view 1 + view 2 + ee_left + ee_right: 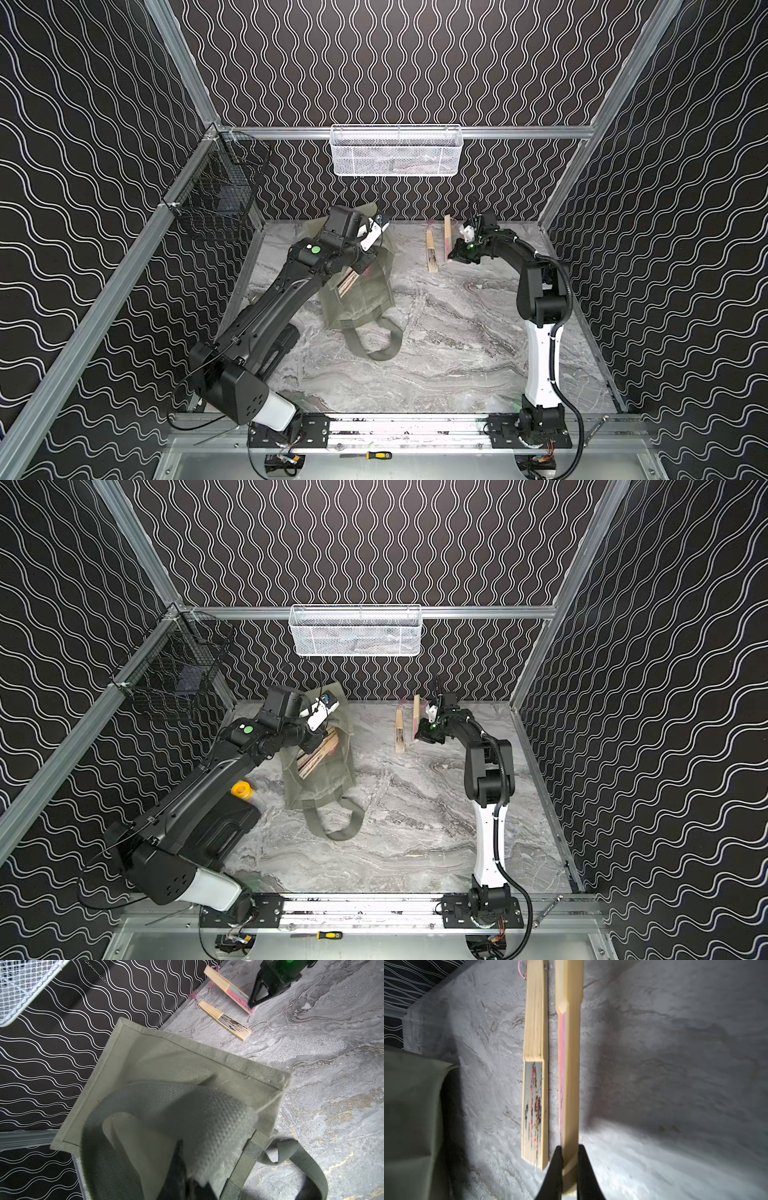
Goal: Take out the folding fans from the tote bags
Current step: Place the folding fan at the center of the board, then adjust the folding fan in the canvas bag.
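In a top view, the soft grey-green tote bag [361,291] lies left of middle, with wooden fans [348,283] peeking out. My left gripper [374,232] pinches one of its handles. Just right of middle, my right gripper [569,1147] squeezes a pink fan [571,1064] beside a spotted fan [534,1084].

Even overhead light, soft shadows on table [449,357], right wrist view blurred, tote bag [187,1118] unfocused up close

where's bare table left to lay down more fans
Widest bare patch of the marble table: the near half, bordered by the tote bag, the right arm's base and the front rail. A narrower strip runs between tote bag and patterned fan. Crowded: the far edge, where the right gripper holds the pink fan beside it.
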Action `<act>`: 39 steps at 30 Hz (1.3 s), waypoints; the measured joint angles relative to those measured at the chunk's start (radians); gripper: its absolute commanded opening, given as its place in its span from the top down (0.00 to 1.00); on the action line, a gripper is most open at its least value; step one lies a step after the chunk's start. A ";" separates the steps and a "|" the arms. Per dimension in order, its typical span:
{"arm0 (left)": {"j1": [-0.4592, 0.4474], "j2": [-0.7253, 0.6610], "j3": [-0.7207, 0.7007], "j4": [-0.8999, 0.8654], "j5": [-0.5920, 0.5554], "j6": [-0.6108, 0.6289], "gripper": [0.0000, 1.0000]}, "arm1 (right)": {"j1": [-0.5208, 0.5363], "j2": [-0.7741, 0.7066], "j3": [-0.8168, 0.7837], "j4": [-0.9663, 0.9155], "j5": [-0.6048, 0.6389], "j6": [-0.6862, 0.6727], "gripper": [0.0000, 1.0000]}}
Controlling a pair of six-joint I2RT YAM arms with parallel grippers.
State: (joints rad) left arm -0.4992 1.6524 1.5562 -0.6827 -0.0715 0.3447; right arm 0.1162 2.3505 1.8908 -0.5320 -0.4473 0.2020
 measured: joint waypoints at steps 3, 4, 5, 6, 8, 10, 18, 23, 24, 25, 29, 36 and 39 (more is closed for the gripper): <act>0.000 0.000 0.000 0.000 0.000 0.000 1.00 | 0.000 0.009 0.000 -0.021 -0.017 -0.003 0.90; 0.000 0.000 0.000 0.000 0.000 0.000 1.00 | 0.000 0.009 -0.005 -0.021 -0.026 -0.003 0.90; 0.000 0.000 0.000 0.000 0.000 0.000 1.00 | 0.000 0.009 -0.009 -0.021 -0.035 -0.003 0.90; 0.000 0.000 0.000 0.000 0.000 0.000 1.00 | 0.000 0.009 -0.013 -0.022 -0.043 -0.003 0.90; 0.000 0.000 0.000 0.000 0.000 0.000 1.00 | 0.000 0.014 -0.015 -0.029 -0.064 -0.003 0.89; 0.000 0.000 -0.001 0.000 0.000 0.000 1.00 | 0.001 0.019 -0.015 -0.034 -0.079 -0.003 0.87; 0.000 0.000 -0.006 0.000 0.001 0.000 1.00 | 0.007 0.021 -0.024 -0.060 -0.092 -0.005 0.64; 0.000 0.002 -0.006 0.001 0.001 0.000 1.00 | 0.011 -0.003 -0.024 -0.072 -0.025 -0.002 0.47; 0.000 0.003 -0.006 0.001 0.001 0.000 1.00 | 0.011 -0.014 -0.025 -0.080 0.000 0.001 0.45; -0.001 0.004 -0.006 0.001 0.001 0.000 1.00 | 0.011 -0.027 -0.028 -0.084 0.021 0.003 0.43; -0.001 0.008 -0.006 0.001 0.001 0.002 1.00 | 0.010 -0.135 -0.107 -0.062 0.071 0.055 0.39; -0.001 0.008 -0.006 0.001 0.000 0.002 1.00 | 0.033 -0.460 -0.474 0.200 0.042 0.234 0.42; -0.001 0.008 -0.006 0.001 0.001 0.002 1.00 | 0.081 -0.621 -0.662 0.343 0.056 0.340 0.43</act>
State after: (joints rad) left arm -0.5003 1.6608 1.5497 -0.6819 -0.0704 0.3466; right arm 0.1974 1.7294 1.2285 -0.1894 -0.3916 0.5419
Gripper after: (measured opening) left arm 0.056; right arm 0.570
